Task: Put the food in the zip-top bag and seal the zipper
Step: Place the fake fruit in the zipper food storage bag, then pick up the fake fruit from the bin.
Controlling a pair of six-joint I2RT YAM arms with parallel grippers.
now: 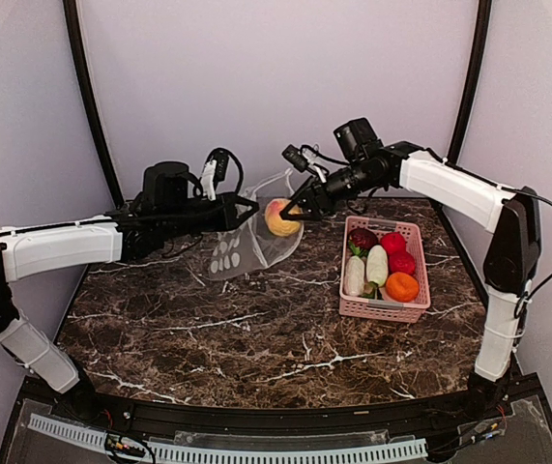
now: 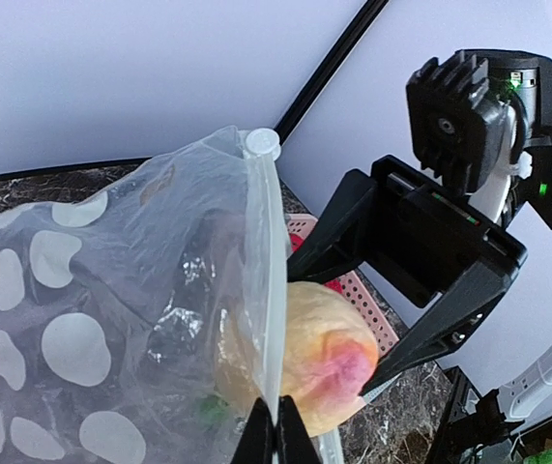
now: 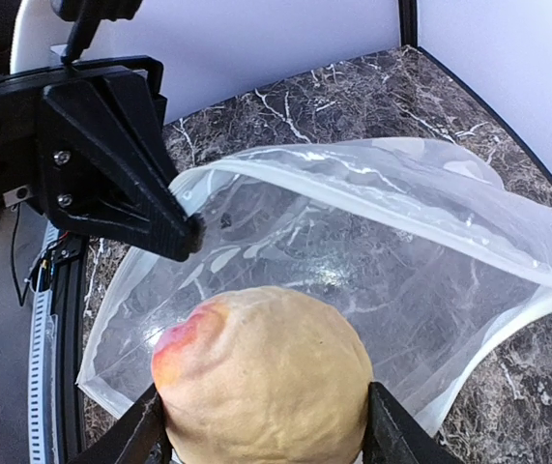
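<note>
The zip-top bag (image 1: 235, 249), clear with white dots, hangs above the table with its mouth facing right. My left gripper (image 1: 252, 211) is shut on the zipper (image 2: 272, 290) strip along the near lip of the mouth. My right gripper (image 1: 291, 215) is shut on a yellowish fruit (image 1: 279, 219) with a pink blush and holds it right at the open mouth (image 3: 372, 261). In the right wrist view the fruit (image 3: 261, 387) fills the gap between both fingers (image 3: 392, 437). In the left wrist view the fruit (image 2: 332, 358) lies partly behind the lip.
A pink slatted basket (image 1: 384, 309) stands at the right of the marble table. It holds two white radishes (image 1: 376, 265), two red balls (image 1: 402, 262), an orange piece (image 1: 402, 286) and a dark purple piece (image 1: 362, 238). Walls close in behind and on both sides.
</note>
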